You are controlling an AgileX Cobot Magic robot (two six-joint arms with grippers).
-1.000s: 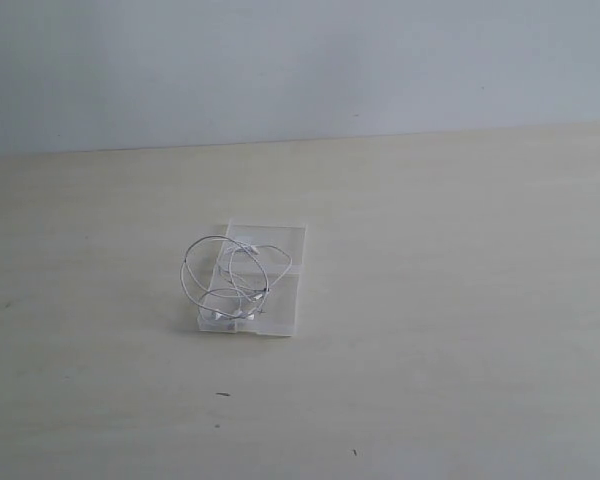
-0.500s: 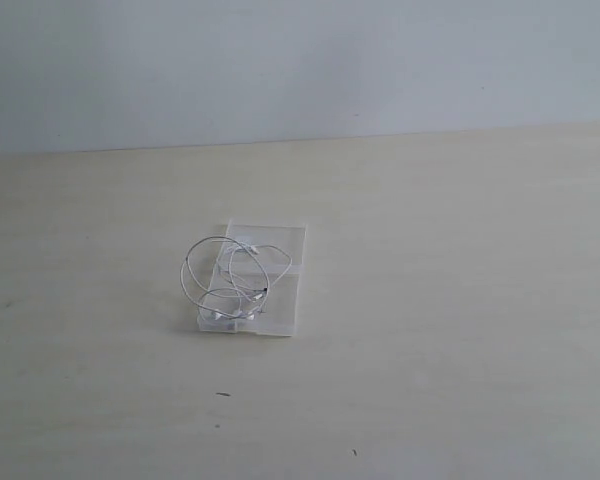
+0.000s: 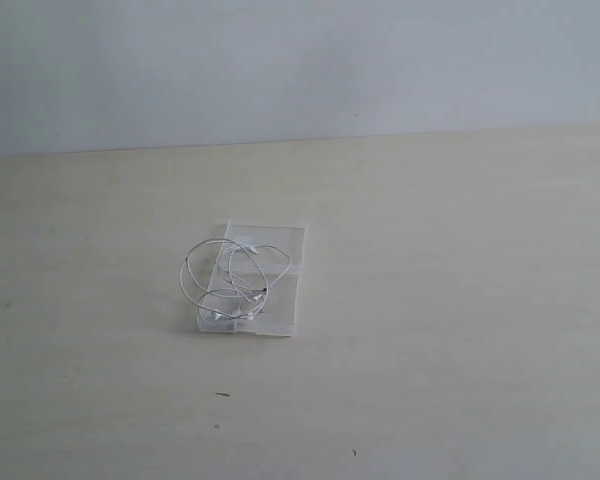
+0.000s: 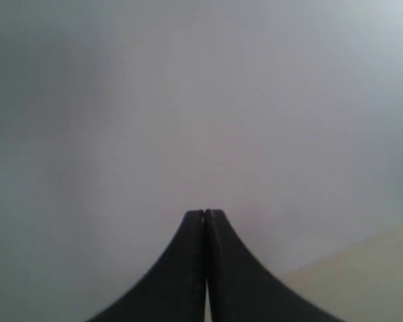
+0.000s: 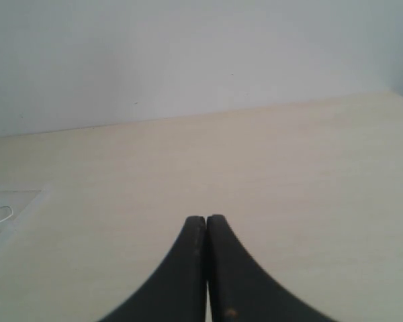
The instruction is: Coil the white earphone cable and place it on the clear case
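Note:
The white earphone cable lies in loose loops on the clear case, which rests flat on the pale table in the exterior view; the earbuds sit at the case's near left corner. Neither arm shows in the exterior view. My left gripper is shut with nothing in it, facing a grey wall. Over the table my right gripper is shut too, and empty. An edge of the clear case and a bit of the cable show far to one side of it.
The pale wooden table runs back to a grey wall. A few small dark specks mark the tabletop near the front.

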